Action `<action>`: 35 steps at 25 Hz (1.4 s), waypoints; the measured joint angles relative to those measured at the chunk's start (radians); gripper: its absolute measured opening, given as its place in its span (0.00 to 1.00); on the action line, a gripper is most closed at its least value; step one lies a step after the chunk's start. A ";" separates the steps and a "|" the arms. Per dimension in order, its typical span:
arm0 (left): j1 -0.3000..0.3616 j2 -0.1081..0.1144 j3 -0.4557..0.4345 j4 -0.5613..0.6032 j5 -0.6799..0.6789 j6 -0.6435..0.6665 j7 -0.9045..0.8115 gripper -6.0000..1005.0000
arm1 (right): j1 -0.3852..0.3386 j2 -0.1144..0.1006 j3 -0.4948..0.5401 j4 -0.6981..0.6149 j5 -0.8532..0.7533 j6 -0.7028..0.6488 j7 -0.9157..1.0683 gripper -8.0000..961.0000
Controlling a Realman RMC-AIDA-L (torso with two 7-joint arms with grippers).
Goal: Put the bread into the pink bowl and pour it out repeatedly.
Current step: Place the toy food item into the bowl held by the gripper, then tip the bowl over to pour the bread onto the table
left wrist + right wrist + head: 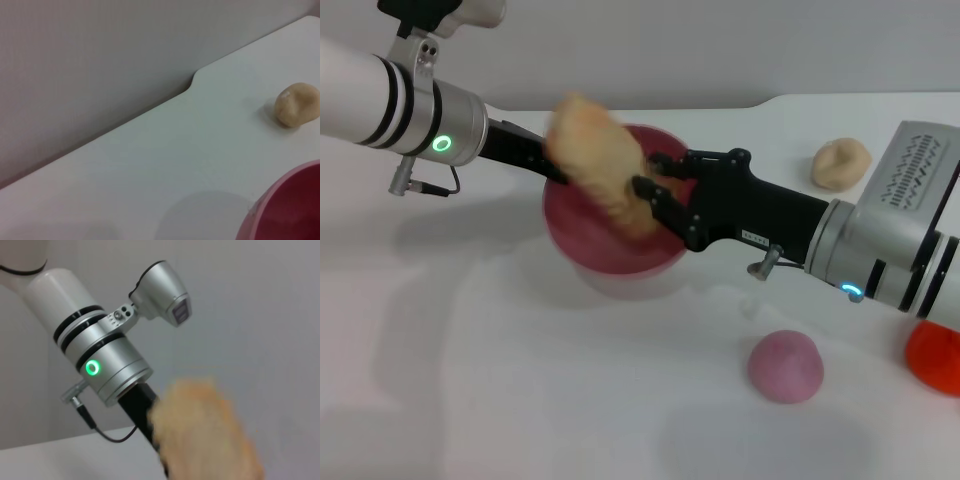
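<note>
Left claw (658, 190) clamped on ridged orange toy bread (595, 160) above glossy pink plastic bowl (610, 250) — I'd centre before release; right claw state — can't tell

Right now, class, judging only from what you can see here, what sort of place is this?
Probably a robot test bench, not a kitchen: a bare white table against a plain wall, two robot arms meeting over a pink bowl, and toy food such as the bread and a beige lump.

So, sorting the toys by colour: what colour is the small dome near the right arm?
Pink, seen best in the head view: the dome.
</note>
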 joint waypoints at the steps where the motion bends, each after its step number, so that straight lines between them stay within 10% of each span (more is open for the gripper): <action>1: 0.000 0.000 0.000 -0.001 0.000 -0.001 0.000 0.05 | 0.000 0.000 -0.001 0.000 -0.003 0.001 -0.001 0.20; 20: -0.004 0.002 0.016 -0.013 0.006 -0.048 0.003 0.05 | -0.093 0.002 0.101 -0.248 -0.009 0.119 -0.111 0.74; 35: -0.068 -0.001 0.200 -0.010 0.008 -0.200 -0.046 0.05 | -0.193 0.003 0.544 -0.138 0.094 0.165 -0.176 0.73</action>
